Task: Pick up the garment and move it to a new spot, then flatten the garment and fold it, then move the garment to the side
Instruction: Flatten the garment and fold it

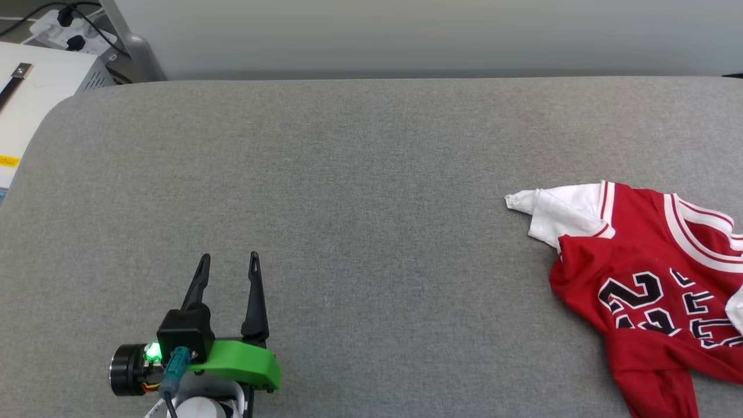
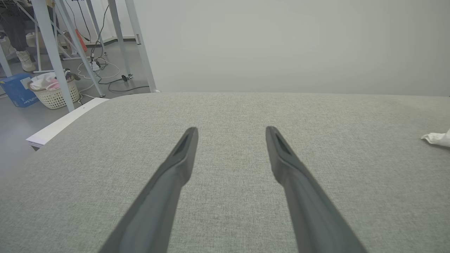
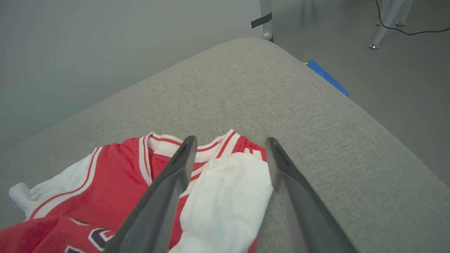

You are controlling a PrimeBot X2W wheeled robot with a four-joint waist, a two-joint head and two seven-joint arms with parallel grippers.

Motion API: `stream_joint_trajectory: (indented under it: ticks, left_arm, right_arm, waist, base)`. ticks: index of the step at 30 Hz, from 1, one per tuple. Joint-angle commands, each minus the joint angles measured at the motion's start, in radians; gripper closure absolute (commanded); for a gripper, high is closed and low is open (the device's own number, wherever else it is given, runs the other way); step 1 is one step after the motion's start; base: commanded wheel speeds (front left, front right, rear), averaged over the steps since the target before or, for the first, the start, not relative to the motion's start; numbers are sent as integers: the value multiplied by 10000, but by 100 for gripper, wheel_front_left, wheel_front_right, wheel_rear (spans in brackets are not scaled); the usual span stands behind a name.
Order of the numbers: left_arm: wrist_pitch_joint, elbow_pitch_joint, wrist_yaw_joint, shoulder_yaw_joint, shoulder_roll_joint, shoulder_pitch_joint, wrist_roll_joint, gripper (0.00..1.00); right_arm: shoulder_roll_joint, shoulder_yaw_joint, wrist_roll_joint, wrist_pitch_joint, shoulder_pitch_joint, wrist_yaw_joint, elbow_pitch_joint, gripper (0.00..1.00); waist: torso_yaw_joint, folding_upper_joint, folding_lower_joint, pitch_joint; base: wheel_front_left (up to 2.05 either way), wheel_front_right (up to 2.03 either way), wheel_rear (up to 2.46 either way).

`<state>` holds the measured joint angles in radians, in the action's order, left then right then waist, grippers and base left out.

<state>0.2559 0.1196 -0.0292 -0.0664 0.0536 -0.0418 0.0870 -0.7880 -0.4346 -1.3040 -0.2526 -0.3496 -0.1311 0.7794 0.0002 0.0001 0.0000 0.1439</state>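
The left tool (image 1: pixel 229 255) is over the bare grey desk (image 1: pixel 371 174), fingers apart, with the garment (image 1: pixel 638 273) lying crumpled well off to its right. The right tool (image 3: pixel 231 139) is also spread, its fingers either side of the garment's white sleeve (image 3: pixel 225 196), clamping nothing.

The counter (image 1: pixel 348 203) is covered in grey woven cloth, matt and finely rough. The shirt (image 1: pixel 644 278) is made of soft, matt cloth, red and white, and is creased. The left tool (image 1: pixel 229 255) and the right tool (image 3: pixel 231 139) are finished in dark, matt plastic. A smooth green plastic bracket (image 1: pixel 244 363), slightly glossy, is fitted behind the left tool.
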Motion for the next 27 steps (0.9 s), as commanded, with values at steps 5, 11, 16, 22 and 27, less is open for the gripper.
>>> stream_joint_trajectory:
  ticks: [5,11,16,22,27]
  left_arm:
    - [59,-148,35,30,-34,174,-128,0]
    - [59,-294,80,-95,-34,30,-200,0]
    - [59,-438,117,-228,-34,-161,-238,0]
    - [59,-505,93,-377,-34,-413,-165,0]
    - [59,-526,13,-502,-34,-577,-47,0]
  right_arm:
    - [160,1851,2630,-89,-193,4,-1573,0]
    - [356,2239,5040,744,-576,4,-4078,0]
    - [592,1671,6079,3272,-1385,4,-6177,0]
    - [341,-118,5831,6622,-2383,4,-7332,0]
    - [112,-1449,5218,8998,-3156,4,-7219,0]
  waist:
    - [4,-1,0,-36]
    - [149,-1,0,148]
    - [343,-1,0,376]
    - [631,-1,0,708]
    - [846,-1,0,1070]
  base:
    - [0,0,0]
    - [0,0,0]
    - [0,0,0]
    - [0,0,0]
    - [0,0,0]
